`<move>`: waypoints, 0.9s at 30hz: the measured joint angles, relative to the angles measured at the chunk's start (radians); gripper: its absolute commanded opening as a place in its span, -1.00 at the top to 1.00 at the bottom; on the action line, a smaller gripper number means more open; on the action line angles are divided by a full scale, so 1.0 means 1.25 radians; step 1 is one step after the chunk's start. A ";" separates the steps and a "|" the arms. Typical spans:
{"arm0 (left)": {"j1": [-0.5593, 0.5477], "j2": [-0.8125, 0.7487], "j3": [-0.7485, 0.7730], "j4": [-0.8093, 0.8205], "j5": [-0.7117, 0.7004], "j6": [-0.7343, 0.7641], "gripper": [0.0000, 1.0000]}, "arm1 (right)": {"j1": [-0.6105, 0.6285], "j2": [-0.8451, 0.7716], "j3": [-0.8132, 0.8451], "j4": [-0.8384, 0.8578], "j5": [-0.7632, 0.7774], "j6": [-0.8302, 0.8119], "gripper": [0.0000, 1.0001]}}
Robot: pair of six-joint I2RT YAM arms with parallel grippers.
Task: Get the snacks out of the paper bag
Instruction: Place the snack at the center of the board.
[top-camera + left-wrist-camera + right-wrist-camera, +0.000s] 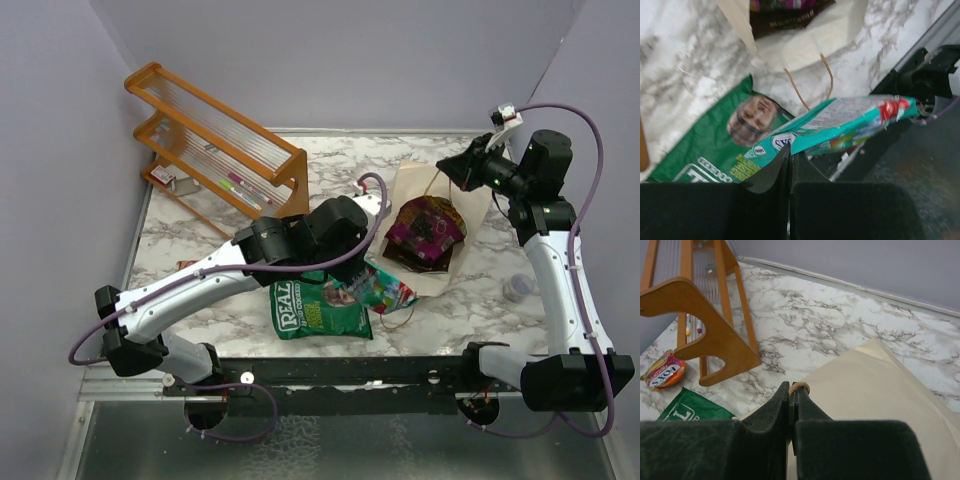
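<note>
The beige paper bag (432,190) lies on the marble table with its mouth toward the arms. A purple packet (428,222) and a dark brown packet (400,252) show in the mouth. My right gripper (458,170) is shut on the bag's brown string handle (800,387) and holds the bag's upper side (875,390) raised. My left gripper (790,152) is shut on the edge of a teal packet with a red end (850,117), held just outside the bag mouth above the table. A green packet (318,308) lies flat on the table beneath it, also in the left wrist view (710,145).
An orange wooden rack (215,140) stands at the back left with pens (246,187) on its shelf. An orange-red candy bag (664,371) lies beside the rack. A small clear cap (517,288) sits at the right. The bag's second string handle (810,82) trails on the table.
</note>
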 measured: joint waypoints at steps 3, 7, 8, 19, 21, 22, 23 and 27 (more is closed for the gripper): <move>0.018 0.019 -0.018 -0.028 0.067 -0.061 1.00 | 0.000 0.000 0.000 0.000 0.002 0.000 0.97; 0.107 0.000 -0.197 0.016 0.182 -0.145 1.00 | 0.000 0.000 0.000 0.000 0.003 -0.003 0.97; 0.131 -0.006 -0.247 0.026 0.201 -0.164 1.00 | 0.000 0.000 0.000 0.000 0.004 -0.003 0.97; 0.209 -0.064 -0.414 0.029 0.180 -0.239 1.00 | 0.000 -0.003 0.000 -0.001 0.006 -0.003 0.97; 0.208 -0.068 -0.424 0.017 0.146 -0.240 1.00 | 0.000 -0.003 0.000 -0.001 0.006 -0.003 0.97; 0.208 -0.068 -0.429 0.010 0.128 -0.240 1.00 | 0.000 -0.003 0.000 -0.001 0.006 -0.003 0.97; 0.208 -0.068 -0.435 0.004 0.109 -0.240 1.00 | 0.000 -0.003 0.000 -0.001 0.006 -0.003 0.97; 0.208 -0.066 -0.459 -0.022 0.041 -0.236 1.00 | 0.000 -0.003 -0.001 -0.001 0.006 -0.003 0.97</move>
